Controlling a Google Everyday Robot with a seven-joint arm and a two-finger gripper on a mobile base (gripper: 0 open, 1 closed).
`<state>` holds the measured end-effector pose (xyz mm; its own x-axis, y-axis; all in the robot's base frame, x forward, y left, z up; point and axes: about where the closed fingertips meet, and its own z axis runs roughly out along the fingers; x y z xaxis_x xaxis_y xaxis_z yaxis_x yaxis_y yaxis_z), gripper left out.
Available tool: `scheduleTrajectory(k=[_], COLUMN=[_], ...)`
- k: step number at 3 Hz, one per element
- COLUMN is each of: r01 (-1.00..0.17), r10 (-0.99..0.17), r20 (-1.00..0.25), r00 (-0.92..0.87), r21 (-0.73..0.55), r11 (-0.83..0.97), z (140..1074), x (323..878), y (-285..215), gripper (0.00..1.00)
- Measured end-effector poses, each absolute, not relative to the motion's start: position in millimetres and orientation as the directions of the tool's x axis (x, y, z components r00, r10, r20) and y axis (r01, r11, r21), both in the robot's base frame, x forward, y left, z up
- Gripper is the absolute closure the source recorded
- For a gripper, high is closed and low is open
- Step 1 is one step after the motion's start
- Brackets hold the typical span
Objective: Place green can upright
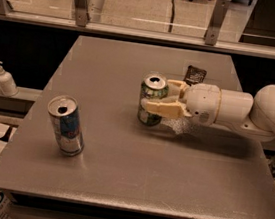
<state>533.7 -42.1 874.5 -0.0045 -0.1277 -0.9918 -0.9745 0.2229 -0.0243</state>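
Note:
The green can [153, 90] stands upright on the grey table [119, 169], right of the middle, with its pull-tab top facing up. My gripper [156, 97] reaches in from the right on a white arm [238, 112]. Its tan fingers [162, 107] sit on either side of the can, one across the front and one behind, opening around it. The can's base appears to rest on the table.
A slimmer blue-and-silver can [66, 125] stands at the table's front left, leaning slightly. A small dark packet [195, 75] lies behind the gripper. A crumpled clear wrapper [181, 129] lies under the wrist. A pump bottle [4, 79] stands on a ledge at left.

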Motion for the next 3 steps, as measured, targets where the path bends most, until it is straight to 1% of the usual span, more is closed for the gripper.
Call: scheduleTrajectory(k=[1,2,3], r01=[-0.974,-0.972,-0.973], r10=[-0.114,-0.082,-0.054], r20=[-0.993,-0.996,-0.998], r00=[-0.018,-0.042,-0.041], r21=[-0.008,0.022,0.027], r11=[0.226,0.233,0.229], z=[873.0,870.7,877.2], x=[533.0,531.9,535.1], y=[-44.2,-47.9,-53.4], gripper=[0.13,0.00,0.00])
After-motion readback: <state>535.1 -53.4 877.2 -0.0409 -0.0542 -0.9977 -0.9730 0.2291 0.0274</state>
